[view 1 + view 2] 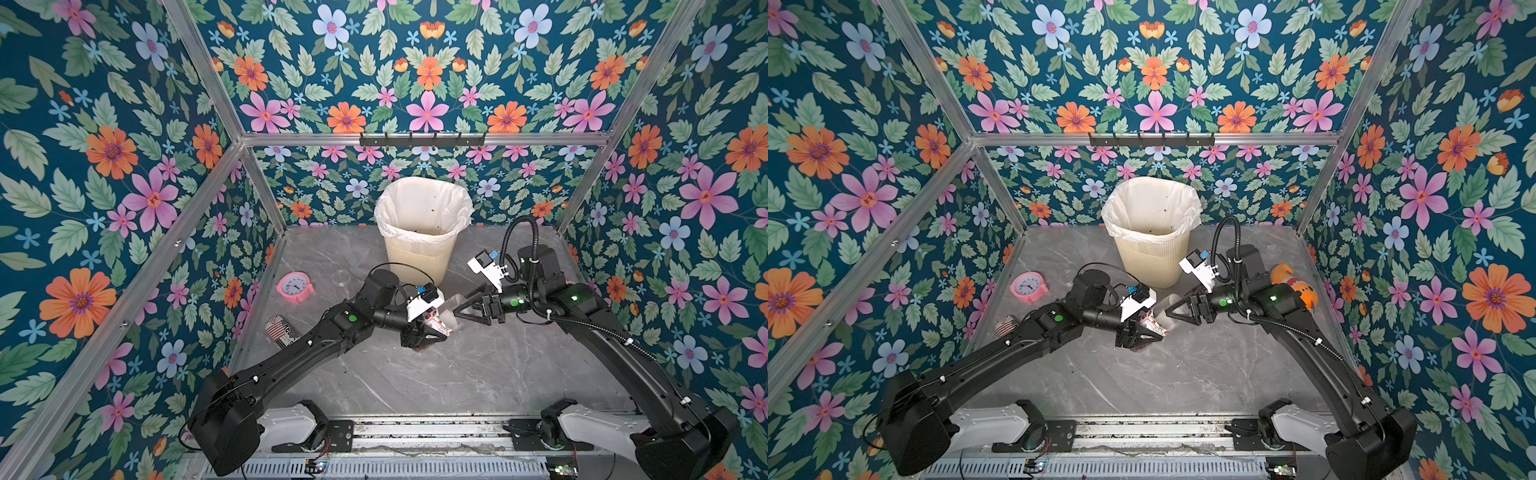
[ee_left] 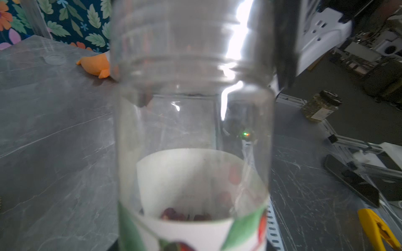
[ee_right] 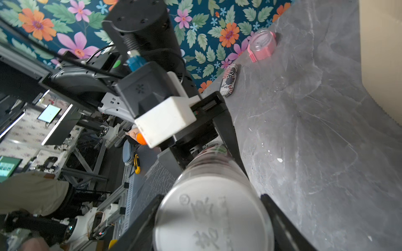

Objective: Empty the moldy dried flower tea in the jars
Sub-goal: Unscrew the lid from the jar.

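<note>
The left gripper [image 1: 434, 332] is clamped around the body of a clear plastic jar [image 1: 446, 318], holding it tilted above the grey marble table [image 1: 478, 374] in front of the cream ribbed bin [image 1: 419, 257] with its white liner. The jar's label [image 2: 191, 232] is white with green leaves and red shapes printed on it. No words on it can be read in the left wrist view. A few reddish-brown buds of dried flower tea [image 2: 185, 216] lie at the labelled end, and the rest of the jar looks clear up to its threaded neck. The right gripper [image 1: 461, 305] meets the jar from the other side, its jaws standing well open on either side of the translucent lid [image 3: 212, 217]. Whether they press on it or only flank it I cannot tell. The lid's flat face bears raised Chinese characters and a small circled mark, too faint to read. At the table's left edge lies a red-and-white striped can [image 1: 282, 330] with lettering too small to make out. Beyond it a pink alarm clock [image 1: 295, 286] shows a white dial with numerals. A loose clear round lid [image 1: 343, 277] rests between the clock and the bin. An orange toy [image 1: 1296, 286] shows behind the right arm.
</note>
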Robot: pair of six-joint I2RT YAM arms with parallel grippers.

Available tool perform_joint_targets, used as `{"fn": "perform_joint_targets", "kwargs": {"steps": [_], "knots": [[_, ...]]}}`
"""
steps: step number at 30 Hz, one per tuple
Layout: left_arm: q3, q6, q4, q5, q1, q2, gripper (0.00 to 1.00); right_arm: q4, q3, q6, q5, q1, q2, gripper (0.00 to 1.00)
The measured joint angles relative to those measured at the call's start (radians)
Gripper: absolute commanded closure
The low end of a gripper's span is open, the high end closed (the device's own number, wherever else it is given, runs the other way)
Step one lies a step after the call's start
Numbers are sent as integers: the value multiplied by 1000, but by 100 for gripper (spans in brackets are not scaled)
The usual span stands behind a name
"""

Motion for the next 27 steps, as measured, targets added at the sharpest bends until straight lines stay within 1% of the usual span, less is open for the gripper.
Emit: {"fn": "perform_joint_targets", "kwargs": {"steps": [1,2,3,5,7,11,15,18,21,23,27], "knots": [[0,1,7,17,-1,-2,45,6,3,-13,-23,2,-5,9],[0,1,11,20,-3,-4,45,13,14,-18,-41,6,-7,3],[-1,0,12,7,-6,-8,45,18,30,-19,-53,8,-7,1],[-10,0,20,-15,-5,-16,45,35,66,-7,-54,-5,3,1],[-21,-2,31,-74,-3,-27,45,48,98,50,-49,-36,32,1],[-50,5,58,-219,-3,-38,45,54,132,210,27,-95,105,3],[-60,10,87,-353,-3,-36,46,48,146,315,95,-90,166,2],[-56,27,94,-454,-3,-19,46,35,167,354,133,-63,198,2],[-57,34,89,-520,-3,-14,46,28,195,362,159,-31,237,8],[-64,34,89,-550,-3,-17,46,25,203,375,168,-28,257,11],[-76,39,101,-579,-3,-27,46,2,221,376,182,-22,281,9]]}}
